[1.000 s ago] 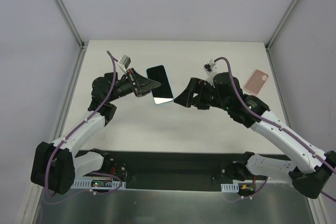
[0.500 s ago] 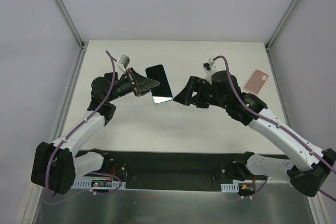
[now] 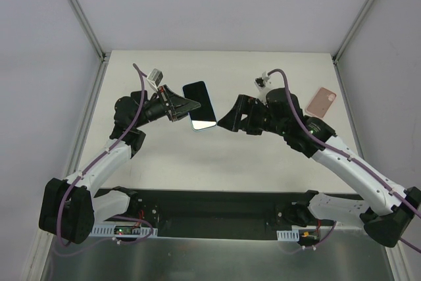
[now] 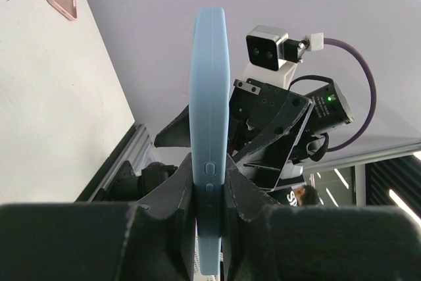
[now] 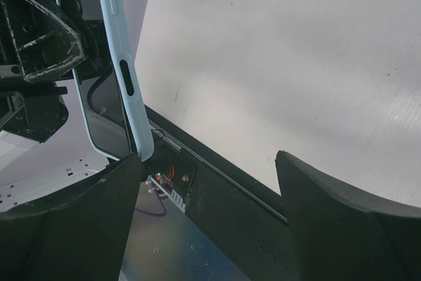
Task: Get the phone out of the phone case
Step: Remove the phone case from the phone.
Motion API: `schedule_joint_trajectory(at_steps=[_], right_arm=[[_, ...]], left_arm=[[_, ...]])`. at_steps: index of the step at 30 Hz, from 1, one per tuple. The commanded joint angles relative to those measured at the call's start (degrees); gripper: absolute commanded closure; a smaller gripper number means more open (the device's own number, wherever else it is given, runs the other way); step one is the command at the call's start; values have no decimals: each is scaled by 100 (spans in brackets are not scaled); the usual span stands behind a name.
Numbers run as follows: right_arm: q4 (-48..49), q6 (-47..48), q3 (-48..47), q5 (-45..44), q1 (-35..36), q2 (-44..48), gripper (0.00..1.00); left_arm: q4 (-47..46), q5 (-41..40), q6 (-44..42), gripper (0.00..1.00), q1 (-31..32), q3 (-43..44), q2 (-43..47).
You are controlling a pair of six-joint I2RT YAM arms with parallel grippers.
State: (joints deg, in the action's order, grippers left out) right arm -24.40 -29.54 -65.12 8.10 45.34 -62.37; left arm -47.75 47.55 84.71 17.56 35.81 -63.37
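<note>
Top cam looks down from behind; wrist cams close (both see phone [image 4: 209,129]).

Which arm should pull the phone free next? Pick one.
Right, probably: the right gripper is open and faces the blue-cased phone, while the left gripper is shut on it, holding it up.

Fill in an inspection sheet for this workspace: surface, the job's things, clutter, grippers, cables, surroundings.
surface: white table
job's things: phone in its light blue case, held off the table
clutter: pink case lying near the table's right edge
grippers: left gripper shut on the phone; right gripper open beside its free end, contact unclear
cables: purple cable on each arm, no snag seen
surroundings: white walls, metal posts
</note>
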Motion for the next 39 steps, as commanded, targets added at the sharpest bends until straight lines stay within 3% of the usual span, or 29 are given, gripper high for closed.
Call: schedule_joint_trajectory(at_steps=[1, 26, 35, 39], right_arm=[[138, 71, -308, -54, -17, 137, 15], [23, 133, -71, -256, -8, -565, 16], [313, 62, 158, -72, 1, -865, 17], [900, -17, 263, 305, -17, -821, 17]], left_arm=[[-622, 61, 72, 100, 2, 75, 124], [-850, 44, 274, 100, 2, 119, 168], [-991, 44, 406, 100, 2, 128, 167], [-1000, 61, 415, 100, 2, 93, 141]])
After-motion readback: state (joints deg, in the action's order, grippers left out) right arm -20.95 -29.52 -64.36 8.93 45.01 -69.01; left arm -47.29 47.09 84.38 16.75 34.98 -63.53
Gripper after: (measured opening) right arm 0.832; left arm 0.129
